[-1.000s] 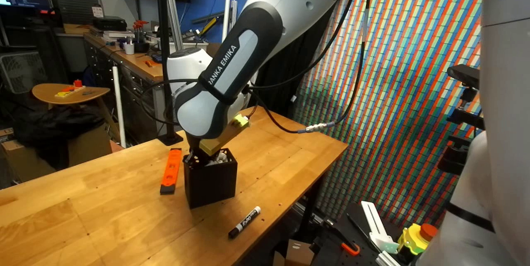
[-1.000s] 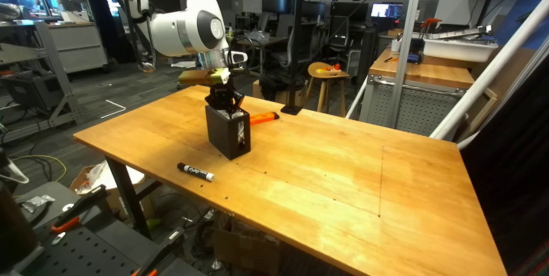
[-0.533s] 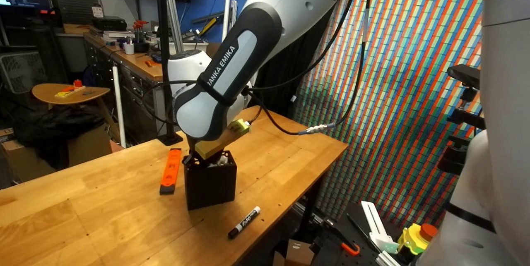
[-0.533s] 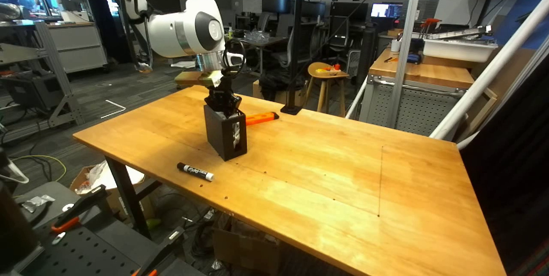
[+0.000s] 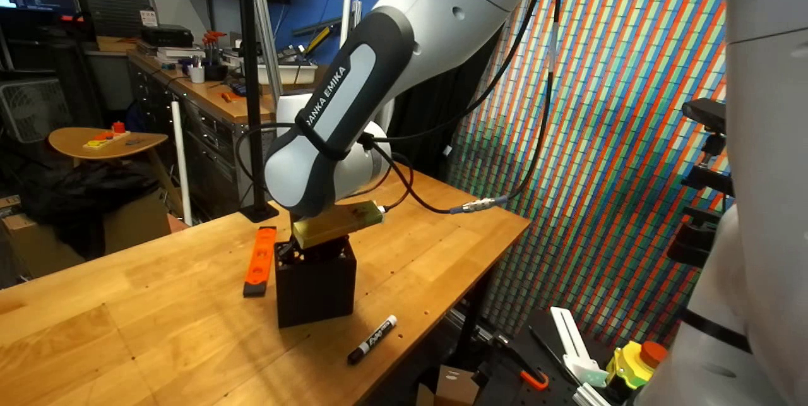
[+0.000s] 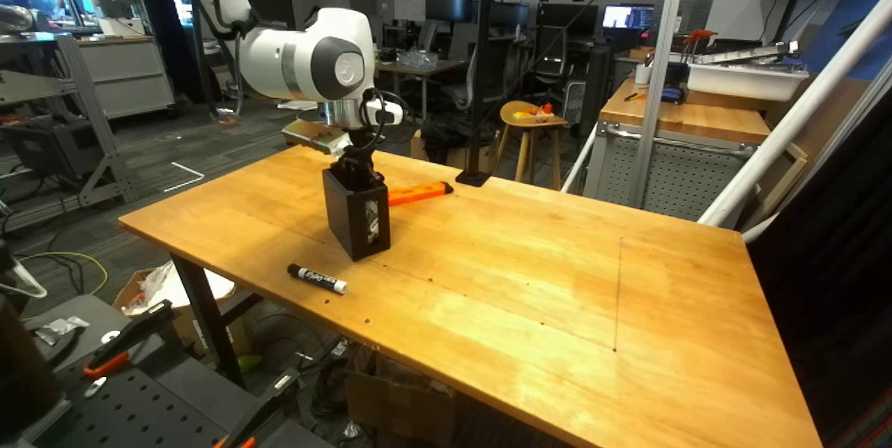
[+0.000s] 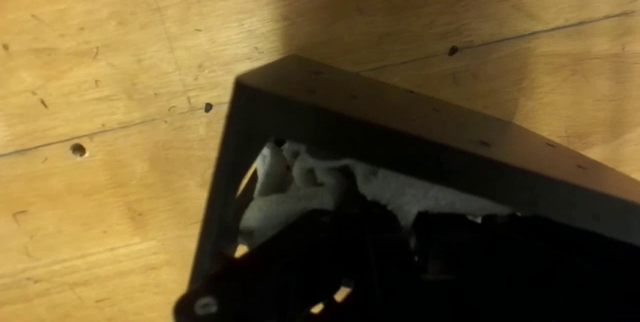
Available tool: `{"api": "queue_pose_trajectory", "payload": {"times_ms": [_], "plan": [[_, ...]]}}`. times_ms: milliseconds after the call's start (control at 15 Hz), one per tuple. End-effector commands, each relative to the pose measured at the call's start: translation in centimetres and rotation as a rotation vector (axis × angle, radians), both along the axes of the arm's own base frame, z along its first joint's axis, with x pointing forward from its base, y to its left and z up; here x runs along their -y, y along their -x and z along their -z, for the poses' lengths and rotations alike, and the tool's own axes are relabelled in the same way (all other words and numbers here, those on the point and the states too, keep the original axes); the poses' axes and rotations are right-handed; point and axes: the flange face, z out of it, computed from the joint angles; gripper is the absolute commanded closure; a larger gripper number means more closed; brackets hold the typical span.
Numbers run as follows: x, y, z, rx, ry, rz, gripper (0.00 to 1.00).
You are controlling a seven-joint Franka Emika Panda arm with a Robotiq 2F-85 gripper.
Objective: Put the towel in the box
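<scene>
In the wrist view, the gripper [image 7: 407,234] is sitting down in the open top of the box [image 7: 300,114]; its fingers [image 7: 365,227] are showing only as near-black shapes, so can't tell if they're standing apart, meeting or pinching cloth; the towel [image 7: 287,207] is lying bunched inside the box, pale folds showing just past the fingertips, i.e. btwn them & the box wall; in an exterior view, a strip of it is also showing thru a gap in the box's side, below the gripper; the box is standing on the wooden table [image 6: 529,295]; a marker [image 6: 318,279] is lying nr it, apart; an orange level [image 6: 421,192] is lying just beside it; a stool [image 5: 69,136] is standing well apart, past the table edge.
</scene>
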Motion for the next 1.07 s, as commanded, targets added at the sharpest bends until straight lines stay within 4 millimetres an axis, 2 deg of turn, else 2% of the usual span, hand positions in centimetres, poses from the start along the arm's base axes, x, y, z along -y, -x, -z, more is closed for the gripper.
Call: {"api": "queue_pose_trajectory", "payload": {"times_ms": [0,267,467,533,600,1000], "plan": [[-0.6,1.1,4.1,-0.059,-0.046,0.034,0.95],[-0.5,1.5,4.8,-0.082,-0.060,0.038,0.95],[-0.3,1.3,3.2,-0.070,-0.037,0.022,0.94],[-0.2,1.2,2.5,-0.063,-0.028,0.017,0.82],[-0.1,1.0,1.4,-0.055,-0.018,0.013,0.63],[-0.8,1.2,-2.9,-0.037,0.041,-0.049,0.25]]}}
